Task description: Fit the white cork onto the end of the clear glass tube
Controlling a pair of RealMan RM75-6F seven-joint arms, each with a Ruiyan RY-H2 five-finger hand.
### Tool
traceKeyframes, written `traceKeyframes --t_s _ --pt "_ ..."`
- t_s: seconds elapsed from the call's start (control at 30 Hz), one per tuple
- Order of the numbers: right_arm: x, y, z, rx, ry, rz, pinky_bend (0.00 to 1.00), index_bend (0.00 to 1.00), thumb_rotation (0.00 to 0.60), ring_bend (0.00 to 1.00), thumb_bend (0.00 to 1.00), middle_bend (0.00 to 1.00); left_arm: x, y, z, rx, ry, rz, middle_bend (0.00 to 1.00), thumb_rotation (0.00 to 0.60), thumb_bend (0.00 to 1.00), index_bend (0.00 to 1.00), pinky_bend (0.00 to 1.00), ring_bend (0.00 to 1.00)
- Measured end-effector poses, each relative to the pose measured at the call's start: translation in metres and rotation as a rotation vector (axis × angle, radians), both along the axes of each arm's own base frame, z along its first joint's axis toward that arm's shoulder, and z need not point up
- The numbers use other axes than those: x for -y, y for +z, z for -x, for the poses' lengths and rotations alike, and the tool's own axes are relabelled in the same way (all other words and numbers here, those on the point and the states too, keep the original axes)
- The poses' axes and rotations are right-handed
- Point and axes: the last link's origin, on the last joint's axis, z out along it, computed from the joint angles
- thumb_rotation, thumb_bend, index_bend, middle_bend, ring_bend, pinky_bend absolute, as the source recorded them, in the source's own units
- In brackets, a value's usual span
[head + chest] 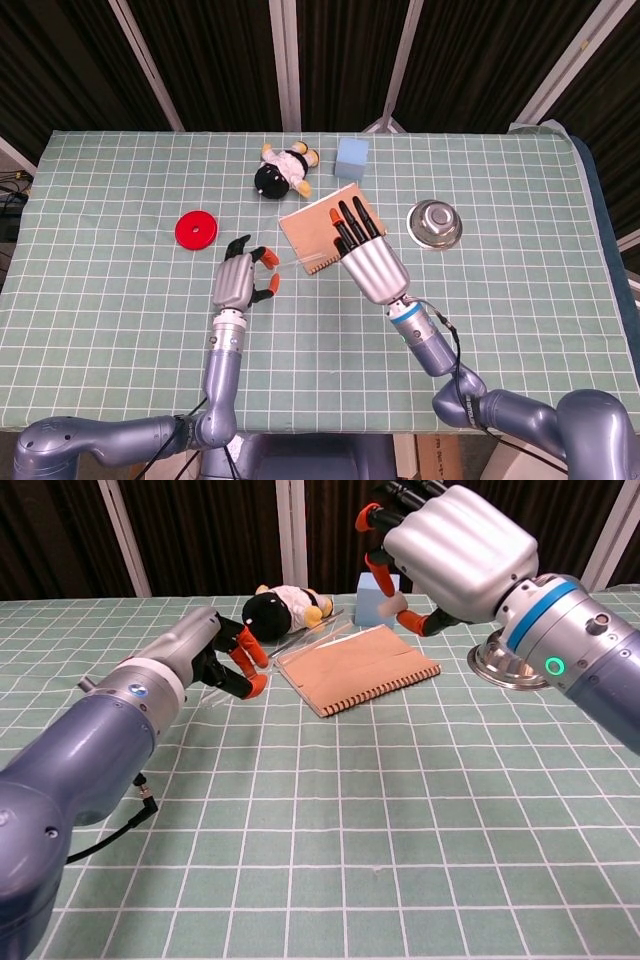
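Cork point(385, 583), small and white, shows only in the chest view, pinched between the orange-tipped fingers point(372, 518) of the right hand point(452, 546); from the head view that hand's point(372, 265) grey back covers it. Tube point(312, 625), clear and thin, is hard to trace: in the chest view it runs as a faint glassy line from the left hand point(215, 655) up past the toy point(282, 609) along the notebook's point(358, 665) far edge; in the head view only a pale streak point(290, 262) shows between the left hand point(240, 279) and the notebook point(322, 228). Left hand is low over the mat point(120, 300), fingers curled in on the near end of the tube. Right hand is raised above the notebook, palm down, fingers pointing away from the robot, clamped on the cork. Cork and tube end are apart. Red disc point(197, 230), blue block point(351, 157) and steel bowl point(434, 222) lie about the mat.
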Motion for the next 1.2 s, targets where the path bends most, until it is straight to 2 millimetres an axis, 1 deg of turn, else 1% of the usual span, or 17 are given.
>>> traceKeyframes --t_s 0.53,0.73,1.2 --pt "0.002 -0.01 -0.012 -0.001 0.005 0.003 0.0 0.59 0.6 0.0 0.39 0.19 0.0 0.0 0.0 -0.009 0.003 0.006 0.48 0.6 0.73 0.5 0.0 0.08" --pt "0.004 -0.01 -0.015 0.002 0.008 0.01 0.0 0.59 0.6 0.0 0.39 0.19 0.001 0.0 -0.001 -0.005 0.0 0.008 0.48 0.6 0.73 0.5 0.0 0.08" --pt "0.004 -0.008 -0.012 -0.002 -0.01 0.018 0.0 0.59 0.6 0.0 0.39 0.19 0.003 0.002 -0.002 0.0 -0.004 0.001 0.48 0.6 0.73 0.5 0.0 0.08"
